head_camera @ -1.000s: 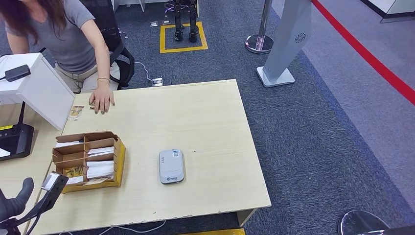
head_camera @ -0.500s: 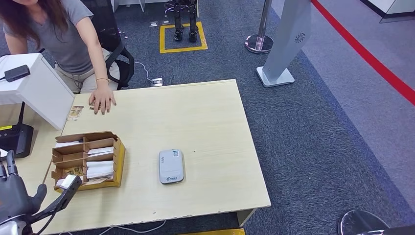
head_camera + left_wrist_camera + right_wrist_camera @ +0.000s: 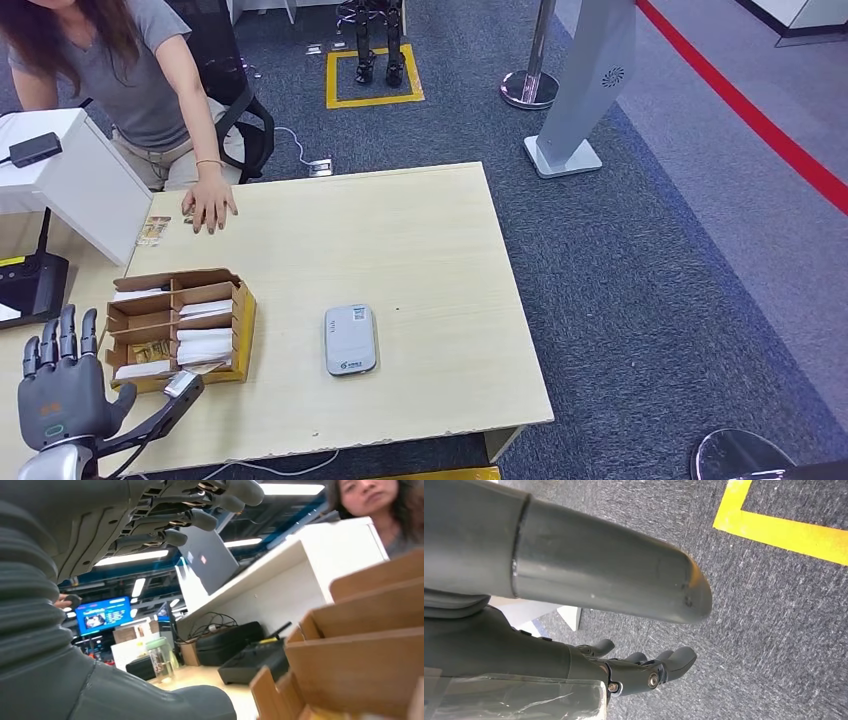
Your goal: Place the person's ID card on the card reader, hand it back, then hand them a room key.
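The grey-white card reader (image 3: 350,340) lies flat on the wooden table (image 3: 400,240), near the front edge. A cardboard organiser (image 3: 180,325) to its left holds white sleeves and cards in several compartments; its wall (image 3: 360,650) looms close in the left wrist view. A person's hand (image 3: 210,205) rests flat at the far-left edge, beside a small patterned card (image 3: 153,230). My left hand (image 3: 62,385) stands at the table's near-left corner, palm away, fingers (image 3: 190,505) spread and holding nothing. My right hand (image 3: 644,670) hangs over the carpet, fingers loosely extended and holding nothing.
A white slanted stand (image 3: 70,180) and a black device (image 3: 30,285) sit left of the organiser. The person (image 3: 130,70) sits behind the far-left corner on a dark chair. Grey carpet lies right of the table, with a stanchion base (image 3: 530,88) and a grey pillar (image 3: 585,90).
My left hand has come down into view at the near-left corner and turned so its fingers spread upward. The person's hand shifted slightly and stays on the table.
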You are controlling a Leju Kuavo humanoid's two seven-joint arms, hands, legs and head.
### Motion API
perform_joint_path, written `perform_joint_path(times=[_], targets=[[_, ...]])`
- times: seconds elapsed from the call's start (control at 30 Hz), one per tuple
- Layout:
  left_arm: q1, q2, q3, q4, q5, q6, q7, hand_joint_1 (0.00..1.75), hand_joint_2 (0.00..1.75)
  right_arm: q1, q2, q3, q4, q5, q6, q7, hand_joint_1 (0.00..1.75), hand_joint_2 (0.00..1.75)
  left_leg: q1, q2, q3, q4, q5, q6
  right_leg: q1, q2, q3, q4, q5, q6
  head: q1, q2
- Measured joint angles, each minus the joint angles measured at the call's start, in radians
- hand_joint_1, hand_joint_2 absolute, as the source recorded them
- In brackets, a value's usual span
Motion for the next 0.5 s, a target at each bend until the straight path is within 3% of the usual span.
perform_joint_path(times=[0.3,0.5], targets=[[0.017,0.019,-0.116,0.028,0.0,-0.028,0.059,0.0,1.75,0.0,0.0,-0.015,-0.001,0.001,-0.005,-0.003,0.0,0.0,0.0,0.0,0.0,0.0,0.0,0.0,0.0,0.0,0.0,0.0,0.0,0.0,0.0,0.0],[0.023,0.026,-0.15,0.029,0.0,-0.032,0.072,0.0,1.75,0.0,0.0,-0.016,-0.001,0.001,-0.005,-0.001,0.0,0.0,0.0,0.0,0.0,0.0,0.0,0.0,0.0,0.0,0.0,0.0,0.0,0.0,0.0,0.0]])
